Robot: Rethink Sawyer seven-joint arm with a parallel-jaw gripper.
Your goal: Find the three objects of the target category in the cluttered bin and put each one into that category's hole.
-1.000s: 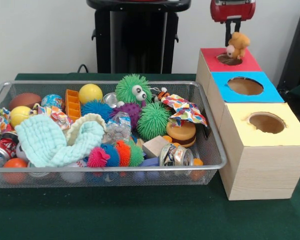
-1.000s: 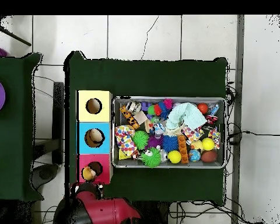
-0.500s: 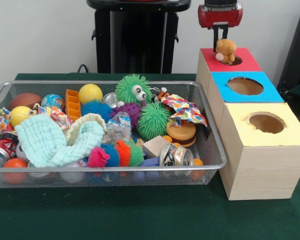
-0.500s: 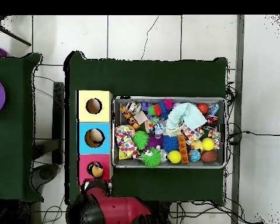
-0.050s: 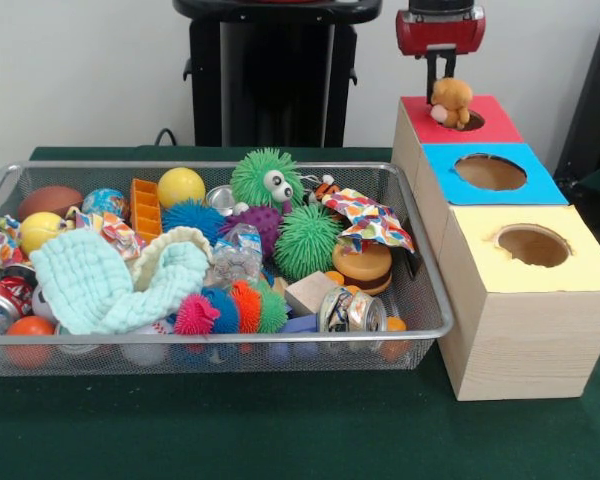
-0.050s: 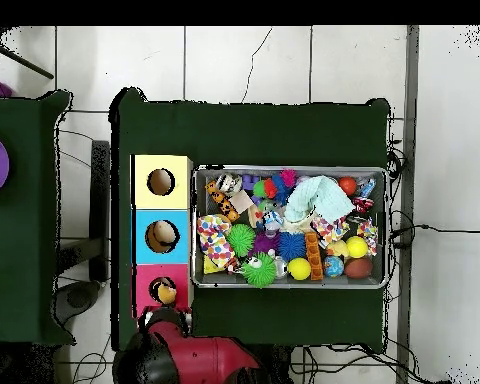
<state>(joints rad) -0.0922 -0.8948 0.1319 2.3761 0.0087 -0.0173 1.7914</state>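
The gripper [image 5: 441, 76] pinches a small teddy [image 5: 450, 100] over the red box's hole [image 5: 467, 120] (not dropped); other targets presumably remain in the bin [image 5: 425, 290].

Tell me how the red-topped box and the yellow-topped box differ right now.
The red-topped box has a small brown teddy sitting at its hole, right under the robot's hand; the yellow-topped box has an open hole with nothing above it. Red sits at the row's far end, yellow at the near end. Both have one round hole on top.
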